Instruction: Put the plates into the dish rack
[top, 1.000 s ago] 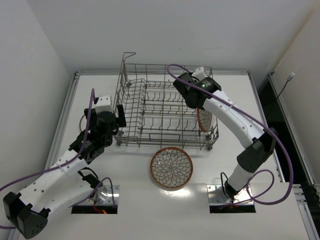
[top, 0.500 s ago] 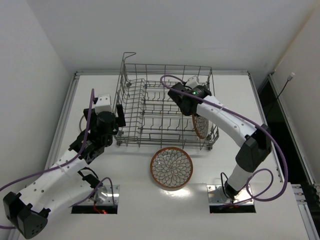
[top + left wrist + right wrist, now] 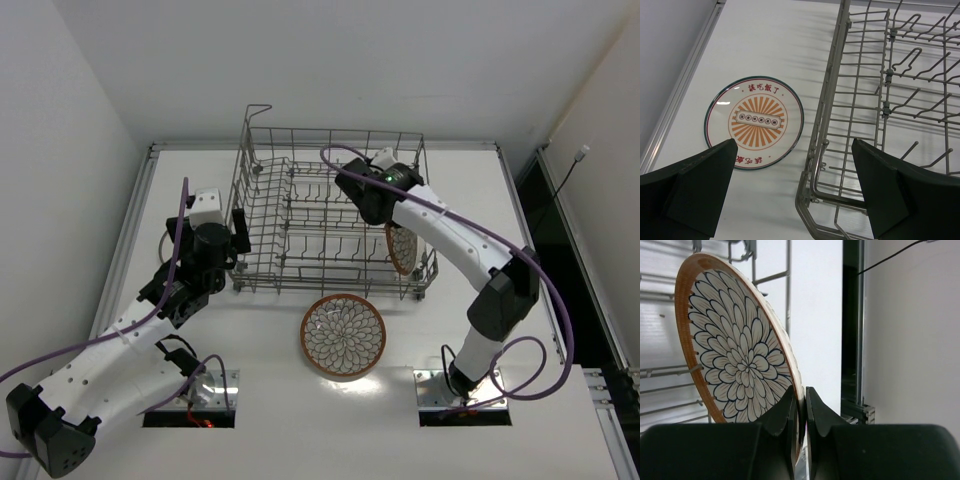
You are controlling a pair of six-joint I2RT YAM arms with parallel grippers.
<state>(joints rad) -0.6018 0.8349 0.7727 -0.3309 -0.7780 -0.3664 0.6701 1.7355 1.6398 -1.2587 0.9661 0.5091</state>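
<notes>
my right gripper (image 3: 800,395) stays clenched on the rim of a petal plate (image 3: 740,360), held on edge in the dish rack (image 3: 320,284) at its 4 o'clock corner; since a second ago the wrist has shifted slightly toward 8 o'clock and the plate has edged inward; my left gripper (image 3: 794,145) hangs released, unmoved, at the rack's 9 o'clock side above the sunburst plate (image 3: 754,122), flat on the table (image 3: 765,45); the second petal plate (image 3: 343,336) lies at 6 o'clock, unchanged.

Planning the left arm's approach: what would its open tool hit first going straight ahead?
The left tool would probably meet bare table between the sunburst plate and the dish rack's corner; depth is unclear.
</notes>
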